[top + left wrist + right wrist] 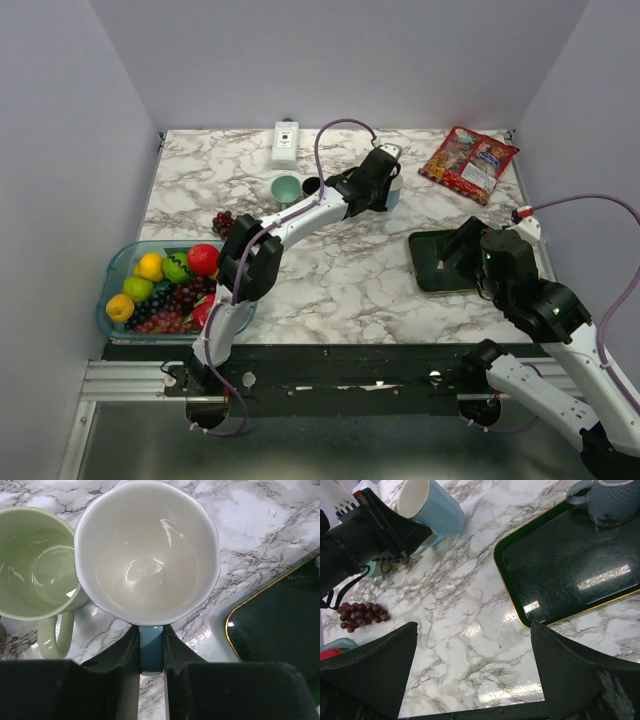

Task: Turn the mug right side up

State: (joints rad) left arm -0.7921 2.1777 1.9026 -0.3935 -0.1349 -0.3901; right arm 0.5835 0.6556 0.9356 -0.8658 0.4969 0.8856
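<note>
A light blue mug [150, 555] with a white inside faces its open mouth at the left wrist camera. My left gripper [151, 630] is shut on its blue handle [151, 650]. In the top view the left gripper [375, 180] holds the mug [394, 190] at the back centre of the marble table. The right wrist view shows the mug [432, 507] tilted, mouth up and to the left; its base is hidden there. My right gripper [474, 630] is open and empty, above bare marble beside the dark tray [560, 575].
A green mug [37, 565] stands upright just left of the blue mug. A dotted blue mug [612, 500] sits on the dark tray [440, 262]. Also here are grapes [224, 222], a fruit tray [120, 270], a snack packet [468, 163] and a white device [286, 142].
</note>
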